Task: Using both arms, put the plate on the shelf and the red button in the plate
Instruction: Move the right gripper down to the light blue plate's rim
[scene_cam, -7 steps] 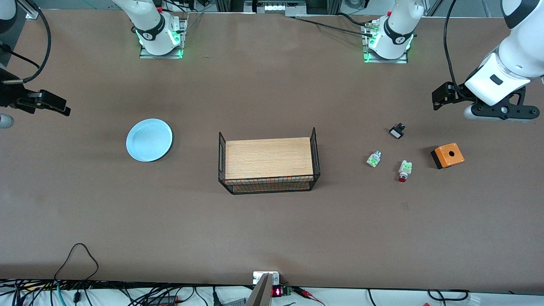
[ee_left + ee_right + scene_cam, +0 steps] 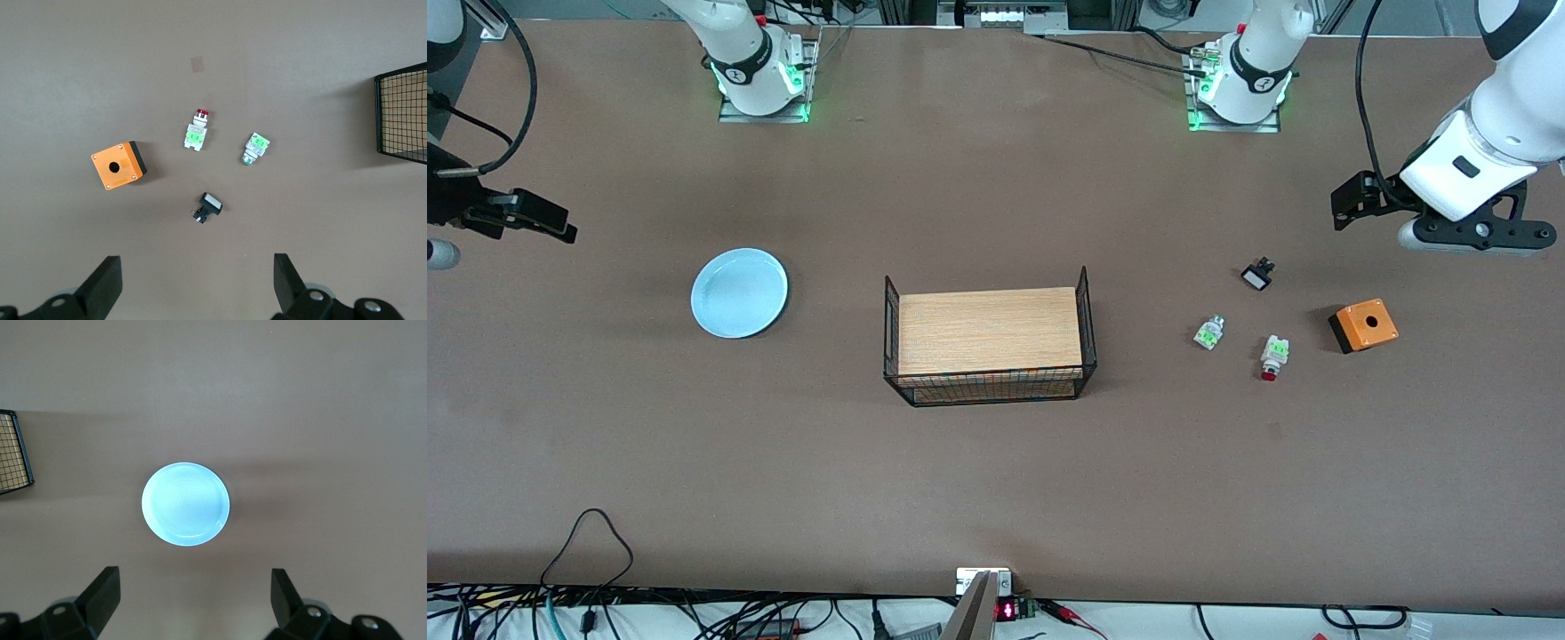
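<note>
Plate [image 2: 739, 292] lies flat on table [image 2: 996, 480] toward right arm's end, red button [image 2: 1272, 356] toward left arm's end beside orange box [image 2: 1363, 325]; left gripper [image 2: 193, 293] and right gripper [image 2: 193, 610] hang high, jaws spread, empty.

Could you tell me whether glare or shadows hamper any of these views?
Right wrist view: the plate glows brightly, nearly washed out. Front view: its rim stays readable. Left wrist view: even light, the red button casts only a soft shadow.
</note>
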You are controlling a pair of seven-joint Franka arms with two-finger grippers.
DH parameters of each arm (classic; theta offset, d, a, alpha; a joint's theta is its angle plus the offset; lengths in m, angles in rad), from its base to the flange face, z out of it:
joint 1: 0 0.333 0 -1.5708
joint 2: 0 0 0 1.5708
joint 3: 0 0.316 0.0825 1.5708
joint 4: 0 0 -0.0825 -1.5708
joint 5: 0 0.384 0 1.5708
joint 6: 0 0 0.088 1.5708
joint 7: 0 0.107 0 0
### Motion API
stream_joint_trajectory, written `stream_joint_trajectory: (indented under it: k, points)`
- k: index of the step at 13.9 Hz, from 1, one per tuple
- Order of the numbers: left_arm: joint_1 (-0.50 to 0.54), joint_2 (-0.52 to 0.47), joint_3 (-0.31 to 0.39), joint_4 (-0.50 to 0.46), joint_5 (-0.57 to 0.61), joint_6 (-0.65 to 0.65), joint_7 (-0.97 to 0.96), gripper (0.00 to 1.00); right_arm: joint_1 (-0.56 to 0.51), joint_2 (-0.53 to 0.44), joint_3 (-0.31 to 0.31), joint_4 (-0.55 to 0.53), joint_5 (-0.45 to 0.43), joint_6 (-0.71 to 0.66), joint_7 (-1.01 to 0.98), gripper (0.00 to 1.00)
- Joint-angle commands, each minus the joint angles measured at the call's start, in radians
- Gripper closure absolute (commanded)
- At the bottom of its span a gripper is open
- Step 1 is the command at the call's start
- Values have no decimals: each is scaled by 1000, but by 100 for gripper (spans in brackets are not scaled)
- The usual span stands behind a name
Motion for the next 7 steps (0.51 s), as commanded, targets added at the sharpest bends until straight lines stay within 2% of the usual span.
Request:
stream_joint_trajectory:
  k: [1,4,7]
  points:
    - [4,12,0,33,-14,-24,21,0,-2,55,4,13,-12,28,-8,0]
    - [3,12,0,33,-14,-26,21,0,-5,124,3,-18,-13,108,-6,0]
    - [3,12,0,33,-14,-24,21,0,-4,155,1,-107,-39,194,7,0]
